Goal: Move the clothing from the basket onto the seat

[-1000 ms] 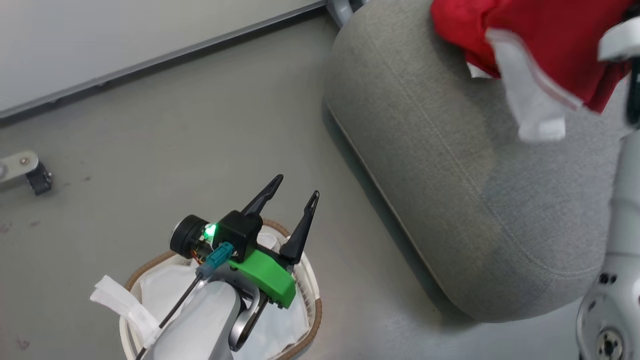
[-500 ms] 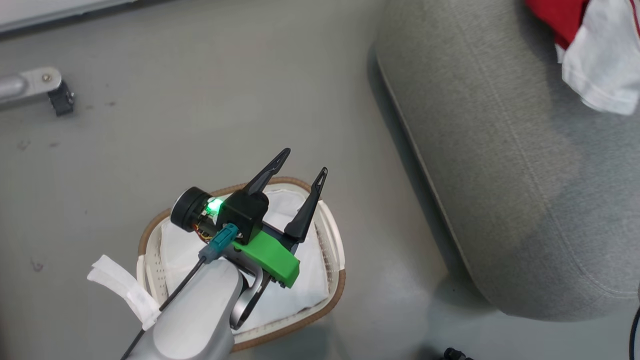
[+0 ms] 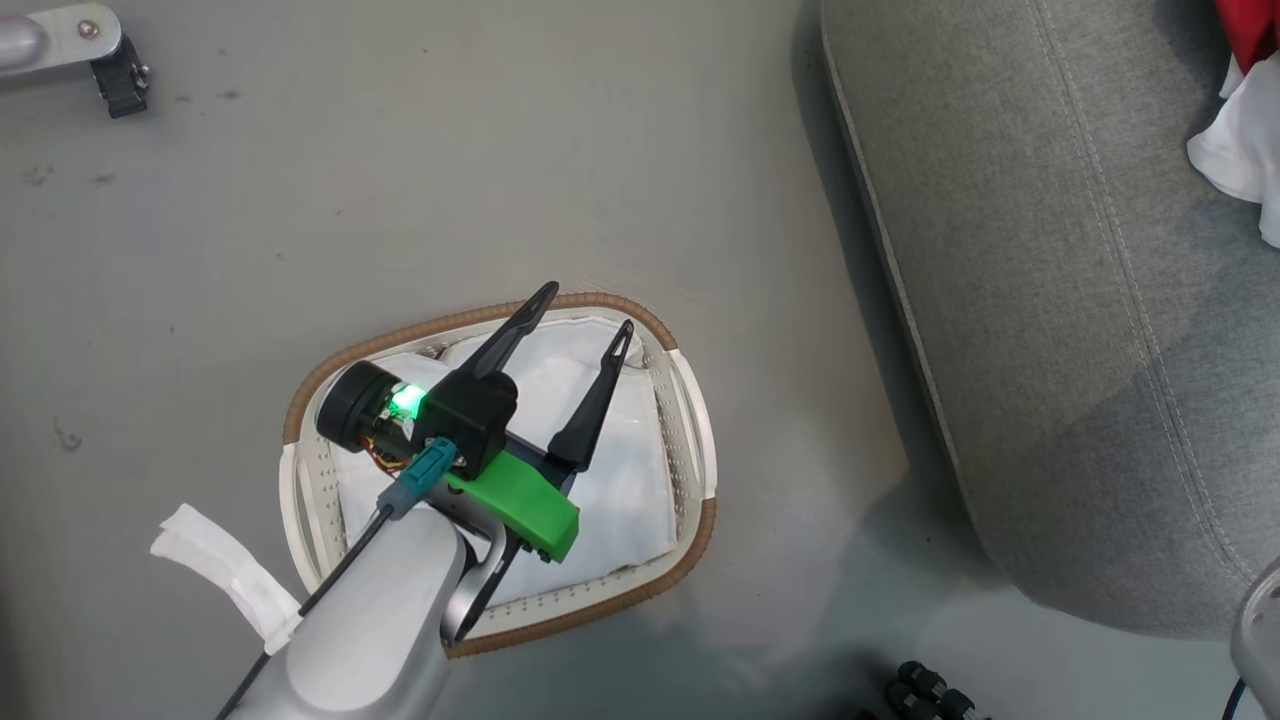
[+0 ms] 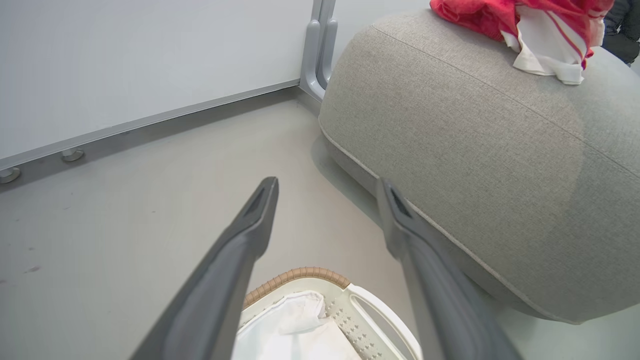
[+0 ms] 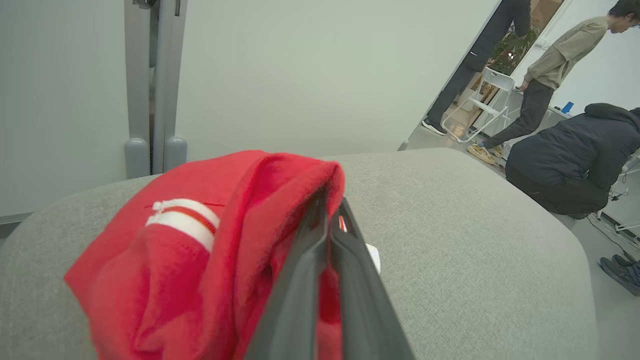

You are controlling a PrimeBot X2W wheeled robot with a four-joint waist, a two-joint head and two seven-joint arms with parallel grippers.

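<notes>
The white basket with its brown rim stands on the floor, holding only a plain white sheet. My left gripper hovers open over the basket's far end with nothing between its fingers. In the left wrist view this gripper points past the basket rim toward the grey seat, where red and white clothing lies. My right gripper is shut on the red clothing, just above the seat. The head view catches the clothing's edge on the seat.
A metal leg with a black caster sits on the floor at the far left. Black cable connectors lie near the seat's front corner. A wall panel and grey post stand behind the seat. Beyond it, people are near a white chair.
The head camera has swung down and left, so the whole basket comes into view and the clothing slides to the upper right edge. My left gripper stays open over the basket.
</notes>
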